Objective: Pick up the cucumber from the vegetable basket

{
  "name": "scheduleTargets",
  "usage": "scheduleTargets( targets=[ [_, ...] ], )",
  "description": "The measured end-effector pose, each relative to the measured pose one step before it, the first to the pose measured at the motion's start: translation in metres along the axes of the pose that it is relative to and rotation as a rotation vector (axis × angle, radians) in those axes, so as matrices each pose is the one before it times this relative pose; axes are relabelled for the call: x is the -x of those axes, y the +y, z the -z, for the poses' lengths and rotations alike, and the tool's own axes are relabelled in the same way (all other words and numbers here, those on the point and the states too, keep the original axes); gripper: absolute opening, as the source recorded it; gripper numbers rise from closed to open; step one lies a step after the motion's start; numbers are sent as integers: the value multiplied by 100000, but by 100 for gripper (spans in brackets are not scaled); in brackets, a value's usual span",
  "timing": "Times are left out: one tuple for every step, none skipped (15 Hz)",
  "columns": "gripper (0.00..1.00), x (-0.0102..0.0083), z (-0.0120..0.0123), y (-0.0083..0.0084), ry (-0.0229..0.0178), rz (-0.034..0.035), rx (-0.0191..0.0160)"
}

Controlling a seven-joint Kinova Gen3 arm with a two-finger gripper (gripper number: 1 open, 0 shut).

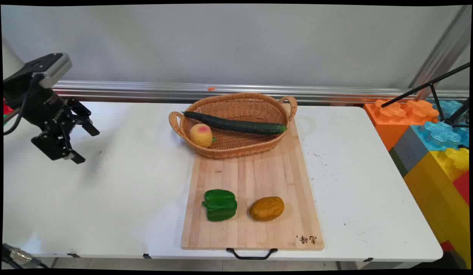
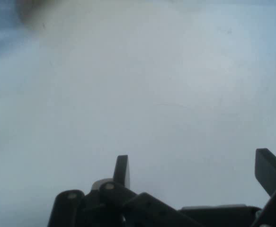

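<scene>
A woven wicker basket (image 1: 236, 100) holding a dark green cucumber (image 1: 236, 123) and a yellow peach (image 1: 200, 135) sits on a pale wooden cutting board (image 1: 255, 175), with a green bell pepper (image 1: 220, 205) beside a brown potato (image 1: 266, 208).

- A white bench (image 1: 354, 183) fills most of the scene.
- Behind it, a plain pale grey wall (image 1: 221, 42) with a silver metal rail (image 1: 163, 91) along its base.
- At right, giant toy bricks (image 1: 431, 137) stacked: orange, blue, yellow, grey.
- A slanted metal post (image 1: 446, 46) rises at upper right.

Only readable-ish mark: dark burnt-in stamp, approx two Chinese-style chars, on board (image 1: 255, 183) at near right corner, too small to make out. Small white lettering on wrist (image 1: 49, 103) was illegible. Nothing else w/ text.
</scene>
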Motion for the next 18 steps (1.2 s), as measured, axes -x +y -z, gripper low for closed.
scheduleTargets(
  targets=[
    [100, 211, -200, -182, 1328, -287, 220],
    [100, -61, -200, -188, 1662, -409, -104],
    [100, -277, -216, -185, 1505, -251, -281],
    [100, -605, -247, -313, 2315, -132, -1022],
    [100, -878, -266, -378, 2510, -248, -1346],
    [100, -957, -199, -394, 2356, -239, -1585],
    [100, -1182, -229, -514, 2336, -492, -1799],
    [100, -1055, -274, -412, 1582, -625, -1274],
    [100, -1183, -309, -460, 1472, -740, -1436],
    [100, -982, -299, -384, 947, -674, -1034],
    [100, -1682, -578, -640, 1257, -1288, -1577],
    [100, -1830, -838, -712, 1048, -1221, -1106],
    [100, -1876, -1000, -727, 876, -1163, -756],
    [100, -1626, -1009, -606, 430, -905, -234],
    [100, -1244, -788, -474, 357, -645, -258],
    [100, -1238, -897, -446, 270, -618, -242],
    [100, -1753, -1493, -778, 243, -684, -456],
    [100, -1137, -1302, -602, -113, -552, -300]
  ],
)
